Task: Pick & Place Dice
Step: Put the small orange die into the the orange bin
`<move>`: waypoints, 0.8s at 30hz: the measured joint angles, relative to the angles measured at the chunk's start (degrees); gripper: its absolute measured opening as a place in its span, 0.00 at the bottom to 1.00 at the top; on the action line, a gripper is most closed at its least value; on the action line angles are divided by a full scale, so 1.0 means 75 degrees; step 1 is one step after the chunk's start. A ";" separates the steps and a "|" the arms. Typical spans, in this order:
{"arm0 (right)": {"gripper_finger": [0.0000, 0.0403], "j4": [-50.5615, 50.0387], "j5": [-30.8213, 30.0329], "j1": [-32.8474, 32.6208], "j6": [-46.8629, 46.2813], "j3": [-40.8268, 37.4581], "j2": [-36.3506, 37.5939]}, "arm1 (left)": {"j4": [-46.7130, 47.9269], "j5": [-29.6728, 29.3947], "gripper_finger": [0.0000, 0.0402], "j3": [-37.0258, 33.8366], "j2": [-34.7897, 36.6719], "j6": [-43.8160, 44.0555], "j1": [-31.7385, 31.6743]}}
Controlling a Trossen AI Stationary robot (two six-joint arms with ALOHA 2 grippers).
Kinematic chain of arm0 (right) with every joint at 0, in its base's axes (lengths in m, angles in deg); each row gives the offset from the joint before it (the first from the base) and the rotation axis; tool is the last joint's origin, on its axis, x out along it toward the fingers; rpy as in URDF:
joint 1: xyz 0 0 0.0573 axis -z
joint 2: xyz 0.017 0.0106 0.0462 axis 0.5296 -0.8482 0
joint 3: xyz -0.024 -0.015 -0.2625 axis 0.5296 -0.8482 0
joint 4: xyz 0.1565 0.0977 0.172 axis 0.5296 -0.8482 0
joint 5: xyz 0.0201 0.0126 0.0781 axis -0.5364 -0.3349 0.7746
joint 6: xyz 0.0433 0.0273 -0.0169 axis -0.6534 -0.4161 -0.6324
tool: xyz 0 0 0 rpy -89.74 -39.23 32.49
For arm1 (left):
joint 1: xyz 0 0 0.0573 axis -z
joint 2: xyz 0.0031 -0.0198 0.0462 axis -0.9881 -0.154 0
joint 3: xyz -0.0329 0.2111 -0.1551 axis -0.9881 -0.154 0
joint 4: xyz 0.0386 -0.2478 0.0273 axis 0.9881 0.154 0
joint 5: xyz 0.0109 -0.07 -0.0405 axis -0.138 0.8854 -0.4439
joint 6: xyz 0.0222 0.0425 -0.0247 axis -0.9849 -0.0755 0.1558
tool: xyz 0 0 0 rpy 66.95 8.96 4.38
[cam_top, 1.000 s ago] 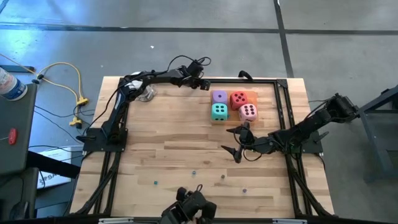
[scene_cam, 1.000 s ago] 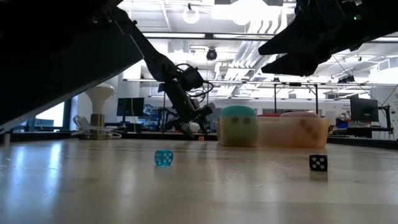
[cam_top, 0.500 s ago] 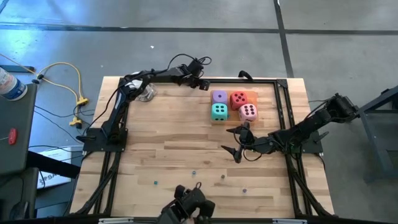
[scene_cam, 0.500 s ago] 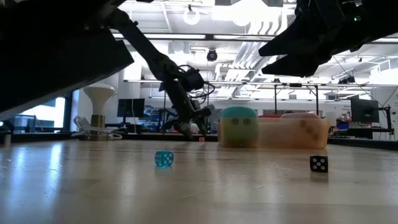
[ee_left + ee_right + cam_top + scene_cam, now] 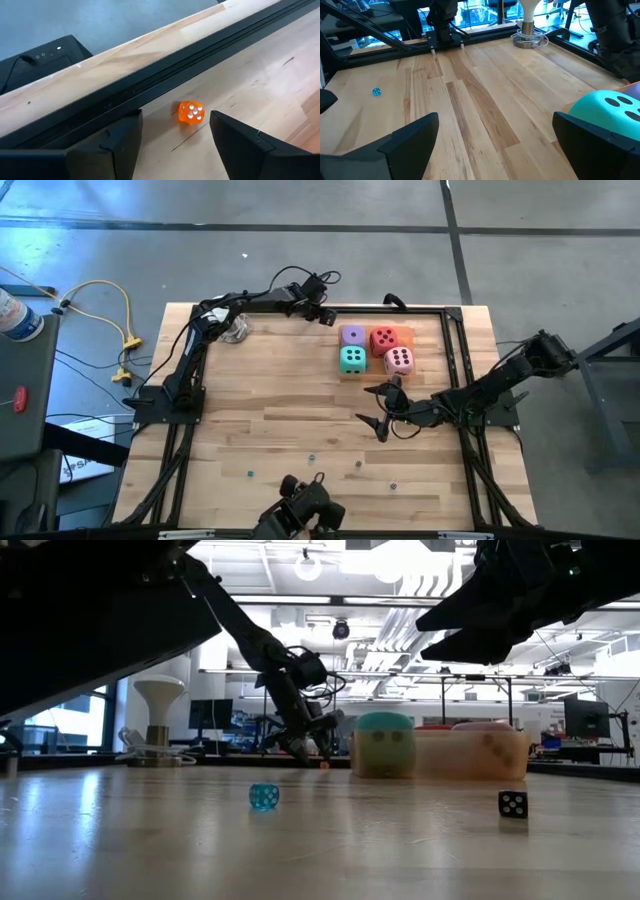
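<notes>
A label shows on the bottle and printed lettering on the white box, both left of the table. The four dice sit together toward the far right of the table (image 5: 270, 400): the purple die (image 5: 352, 335) and the red die (image 5: 384, 339) behind, the teal die (image 5: 351, 359) and the pink die (image 5: 398, 360) in front, with a gap between the left pair and the right pair. They appear to rest on an orange base (image 5: 404, 335); whether it is a tray or a flat mat cannot be told.

The left hand (image 5: 327, 316) is low at the table's far edge beside the black rail (image 5: 165, 75), its fingers apart, with a small orange die (image 5: 190, 111) lying on the wood between them, untouched. The right hand (image 5: 378, 406) hovers just in front of the dice, fingers spread wide, holding nothing.
</notes>
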 joint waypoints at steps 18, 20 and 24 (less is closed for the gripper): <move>0.95 0.0000 0.0003 0.0000 -0.0023 0.0000 0.0000 | 0.0396 -0.0785 0.26 0.0015 0.0000 -0.0772 0.0052; 0.95 0.0000 0.0003 0.0000 -0.0023 0.0000 0.0000 | 0.0436 -0.0804 0.25 0.0017 0.0000 -0.0842 0.0052; 0.95 -0.0003 0.0006 0.0000 -0.0023 0.0000 0.0000 | 0.0435 -0.0824 0.23 0.0017 0.0000 -0.0954 0.0084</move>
